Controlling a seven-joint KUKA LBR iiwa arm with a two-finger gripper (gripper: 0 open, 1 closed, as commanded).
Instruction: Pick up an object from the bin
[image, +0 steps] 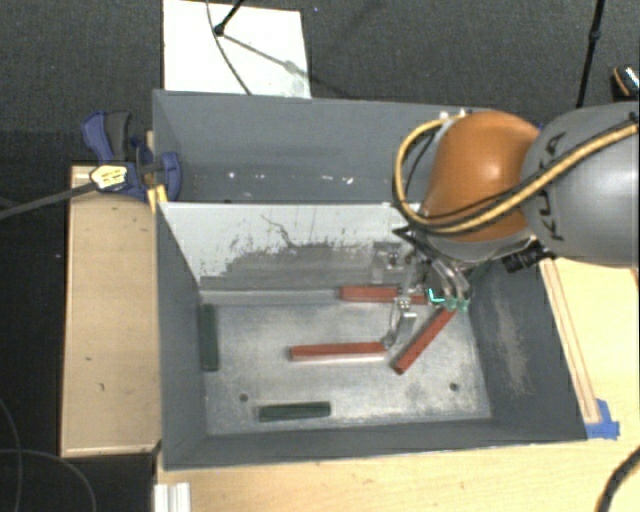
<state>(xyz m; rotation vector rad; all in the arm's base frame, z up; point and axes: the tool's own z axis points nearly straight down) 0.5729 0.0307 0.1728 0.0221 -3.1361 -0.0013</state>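
Observation:
My gripper (404, 322) hangs low over the right middle of the bin, under the orange wrist cover. A red stick (422, 342) lies slanted right beside it, its upper end running up under the wrist and its lower end near the bin floor. A second red stick (336, 352) lies flat just left of the gripper, its right end close to the slanted one. A third red stick (369, 293) rests along the back wall, just behind the gripper.
A dark green stick (207, 337) lies lengthwise by the left wall, and another dark green stick (294, 410) lies along the front wall. The arm and its orange cover hide the bin's right rear corner.

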